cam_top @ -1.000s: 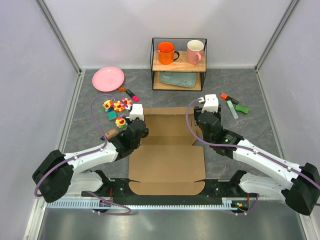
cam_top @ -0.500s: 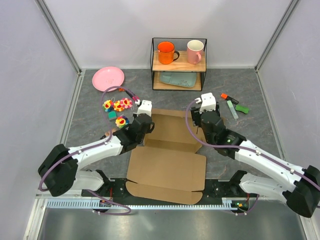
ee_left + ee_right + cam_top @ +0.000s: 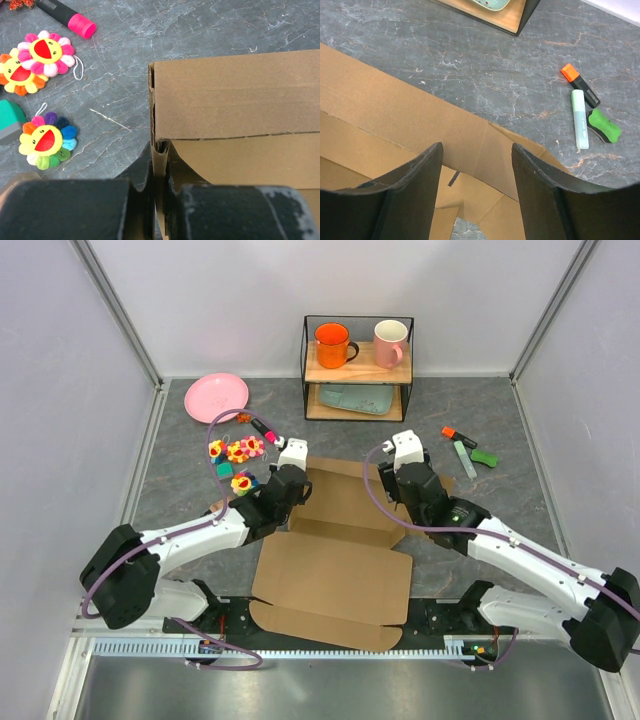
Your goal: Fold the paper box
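Top external, grey stone-look table (image 3: 500, 410), pale walls (image 3: 250, 300), brown paper box (image 3: 330, 575)

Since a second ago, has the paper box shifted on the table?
Yes. The paper box has twisted clockwise in the top view, its far right corner swinging toward the pale green highlighter.

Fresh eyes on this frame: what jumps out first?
The brown box draws the eye first, standing open mid-table between both arms. The left fingers are shut on its left edge, while the right fingers hang open over its far right corner. At the back, an orange mug and a pink mug stand on a wire shelf.
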`<action>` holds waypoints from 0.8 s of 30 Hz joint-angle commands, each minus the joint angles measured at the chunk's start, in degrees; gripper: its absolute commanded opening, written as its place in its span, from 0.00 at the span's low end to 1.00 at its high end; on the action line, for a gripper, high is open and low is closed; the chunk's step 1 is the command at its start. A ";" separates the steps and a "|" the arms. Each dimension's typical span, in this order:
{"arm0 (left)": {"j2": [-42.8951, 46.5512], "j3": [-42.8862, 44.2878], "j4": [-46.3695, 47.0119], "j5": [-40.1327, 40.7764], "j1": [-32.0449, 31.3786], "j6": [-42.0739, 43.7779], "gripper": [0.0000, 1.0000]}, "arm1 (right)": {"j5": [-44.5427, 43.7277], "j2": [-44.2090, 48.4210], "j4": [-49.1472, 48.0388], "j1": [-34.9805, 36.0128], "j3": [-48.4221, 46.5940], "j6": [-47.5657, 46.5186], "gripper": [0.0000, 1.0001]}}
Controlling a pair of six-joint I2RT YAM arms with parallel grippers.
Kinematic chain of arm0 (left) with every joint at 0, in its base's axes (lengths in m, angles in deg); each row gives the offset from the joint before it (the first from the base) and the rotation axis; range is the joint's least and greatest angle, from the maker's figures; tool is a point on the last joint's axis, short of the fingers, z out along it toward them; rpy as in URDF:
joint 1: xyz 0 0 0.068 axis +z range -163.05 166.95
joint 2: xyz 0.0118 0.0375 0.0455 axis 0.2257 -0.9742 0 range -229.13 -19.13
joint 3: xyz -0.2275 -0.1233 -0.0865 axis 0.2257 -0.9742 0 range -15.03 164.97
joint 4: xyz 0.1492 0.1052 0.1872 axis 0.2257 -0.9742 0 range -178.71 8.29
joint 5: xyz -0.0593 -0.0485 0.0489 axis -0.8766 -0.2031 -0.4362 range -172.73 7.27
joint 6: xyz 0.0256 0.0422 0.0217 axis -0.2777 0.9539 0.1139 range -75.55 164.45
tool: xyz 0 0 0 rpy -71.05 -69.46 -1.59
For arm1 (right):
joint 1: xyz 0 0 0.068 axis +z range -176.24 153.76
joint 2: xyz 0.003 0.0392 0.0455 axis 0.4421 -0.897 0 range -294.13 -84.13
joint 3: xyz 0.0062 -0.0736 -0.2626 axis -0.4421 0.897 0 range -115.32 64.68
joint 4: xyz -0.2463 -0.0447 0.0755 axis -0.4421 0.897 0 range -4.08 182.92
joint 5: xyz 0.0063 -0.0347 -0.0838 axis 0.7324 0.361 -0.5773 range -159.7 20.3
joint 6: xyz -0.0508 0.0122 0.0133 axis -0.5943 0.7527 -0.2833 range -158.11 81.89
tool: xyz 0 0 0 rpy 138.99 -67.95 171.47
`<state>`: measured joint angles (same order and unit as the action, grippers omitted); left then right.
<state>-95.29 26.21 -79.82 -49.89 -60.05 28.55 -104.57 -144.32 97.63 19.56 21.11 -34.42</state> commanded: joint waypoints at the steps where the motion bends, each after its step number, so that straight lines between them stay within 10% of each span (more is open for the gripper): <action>1: 0.05 0.16 -5.32 0.38 0.16 3.16 0.02 | 2.97 -0.98 4.64 -0.19 -3.88 0.80 0.66; 24: 1.72 2.10 -9.36 -0.06 4.46 7.28 0.02 | 2.45 -1.25 6.58 -0.19 -4.94 -0.26 0.68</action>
<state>-93.98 26.97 -84.87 -50.39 -56.11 30.14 -101.88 -142.87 104.12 19.34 18.53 -33.94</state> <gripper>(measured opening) 0.076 0.679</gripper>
